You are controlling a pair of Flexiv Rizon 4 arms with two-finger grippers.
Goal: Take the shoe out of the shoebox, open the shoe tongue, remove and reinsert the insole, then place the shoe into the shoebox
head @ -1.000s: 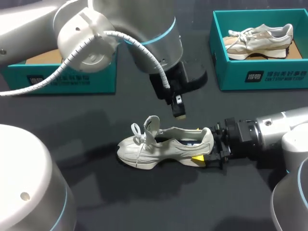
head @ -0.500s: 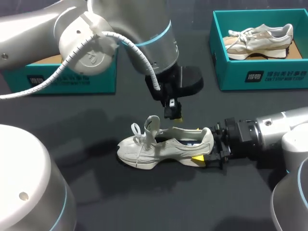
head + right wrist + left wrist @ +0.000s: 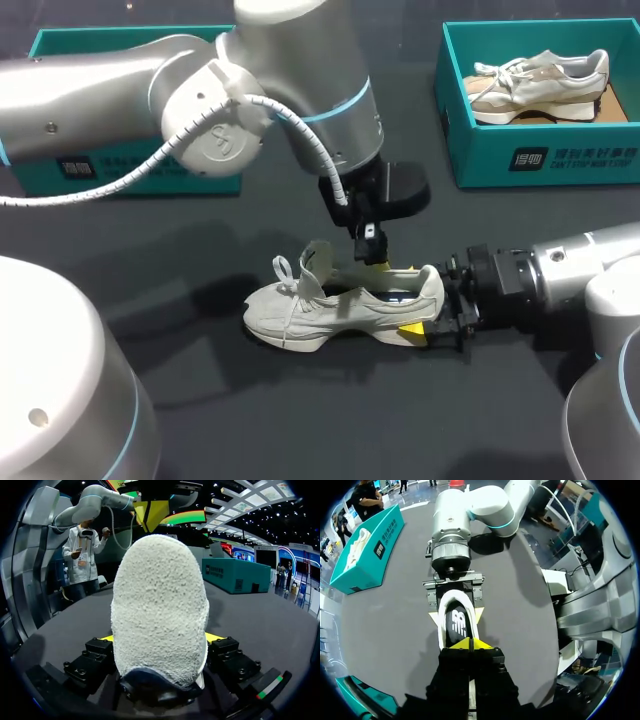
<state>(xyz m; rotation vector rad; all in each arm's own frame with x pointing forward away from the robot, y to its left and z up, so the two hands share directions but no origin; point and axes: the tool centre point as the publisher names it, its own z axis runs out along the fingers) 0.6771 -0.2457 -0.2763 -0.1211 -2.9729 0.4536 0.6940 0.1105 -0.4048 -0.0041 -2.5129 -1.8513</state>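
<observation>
A white sneaker [image 3: 335, 305] lies on its sole in the middle of the dark table, its tongue [image 3: 318, 258] standing up. My right gripper [image 3: 432, 302] comes in from the right and is clamped on the heel [image 3: 160, 605], a yellow-tipped finger [image 3: 215, 637] on each side. My left gripper [image 3: 375, 255] points down, shut and holding nothing, with its tips at the shoe's opening. In the left wrist view my left gripper [image 3: 470, 643] hangs just over the dark insole [image 3: 457, 622]. The right gripper [image 3: 454, 616] grips the heel beyond it.
A teal shoebox [image 3: 505, 160] at the back right holds a second pale sneaker [image 3: 540, 80]. Another teal box [image 3: 120, 170] stands at the back left, partly hidden by my left arm. Bare table lies in front of the shoe.
My left gripper has come down and slightly right, from above the shoe to its opening. The shoe and the right gripper have stayed where they were.
</observation>
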